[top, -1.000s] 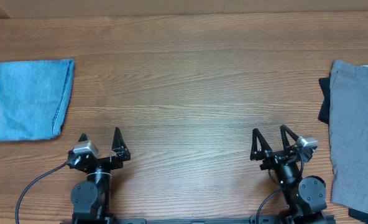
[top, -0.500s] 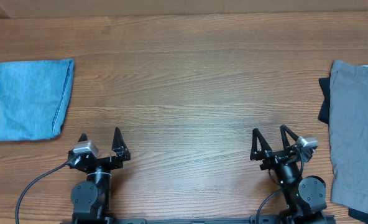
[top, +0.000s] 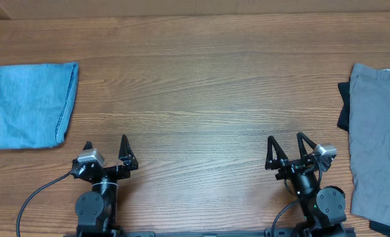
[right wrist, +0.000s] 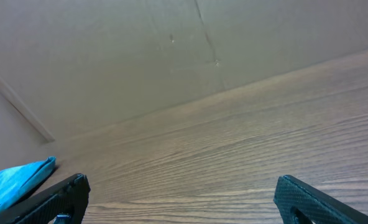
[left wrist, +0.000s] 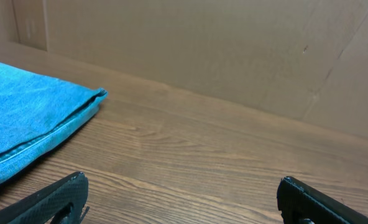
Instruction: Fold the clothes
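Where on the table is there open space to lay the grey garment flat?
The wooden table is bare across its middle, from the folded light blue denim piece on the left to the plain grey garment on the right. Crowded: that right edge, where a black garment peeks out.

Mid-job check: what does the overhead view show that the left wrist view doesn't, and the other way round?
Only overhead: the grey garment at the right edge, a black garment showing at its left side, and the right gripper, open and apart from both.
Only left wrist: more than a strip of the cardboard wall behind the work surface.
Both: the folded blue denim piece, the wooden table, and the left gripper, open and empty.
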